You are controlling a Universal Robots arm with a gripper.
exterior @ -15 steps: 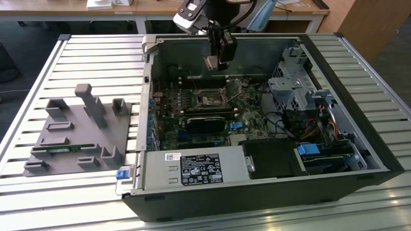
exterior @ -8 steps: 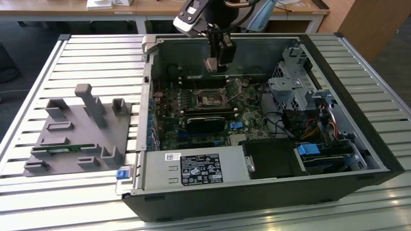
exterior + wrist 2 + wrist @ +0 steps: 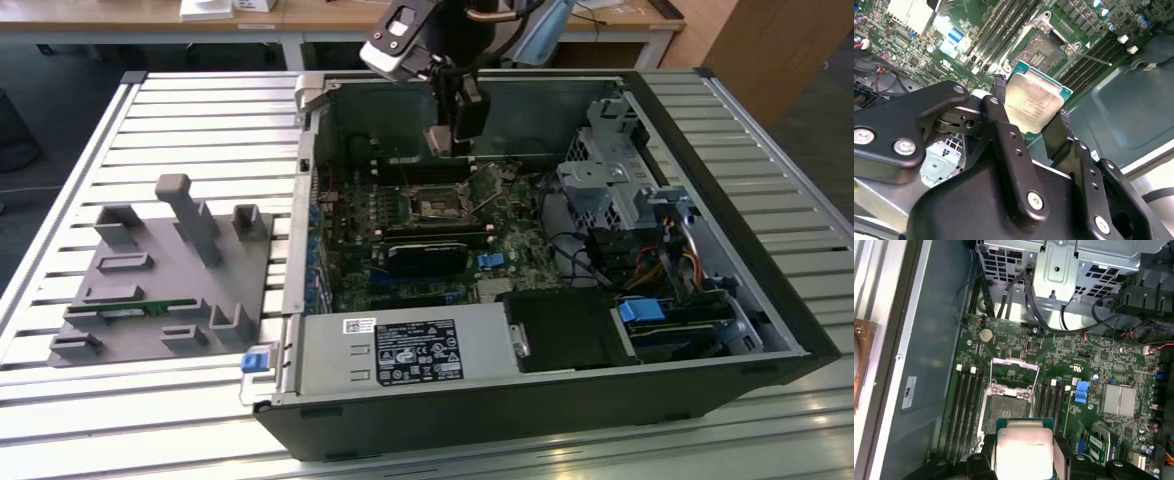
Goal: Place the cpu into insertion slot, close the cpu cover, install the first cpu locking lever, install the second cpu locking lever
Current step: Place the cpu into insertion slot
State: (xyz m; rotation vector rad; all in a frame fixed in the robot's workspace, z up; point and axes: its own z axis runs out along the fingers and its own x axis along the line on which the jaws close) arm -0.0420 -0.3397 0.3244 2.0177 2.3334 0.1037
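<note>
Open computer case [image 3: 561, 420] | claw [image 3: 1031, 100] clamped on cpu [image 3: 1021, 447] | cpu raised near insertion slot [image 3: 1041, 52]

Arm [image 3: 404, 38] hangs in from the top centre of the exterior view, gripper [image 3: 454, 148] pointing straight down, fingers [image 3: 1006, 135] clamped on opposite edges of the cpu [image 3: 1034, 100].

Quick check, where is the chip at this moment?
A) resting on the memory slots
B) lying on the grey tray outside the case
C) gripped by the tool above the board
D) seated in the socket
C: the chip is clamped in the tool, clear of the socket, which lies bare.
</note>
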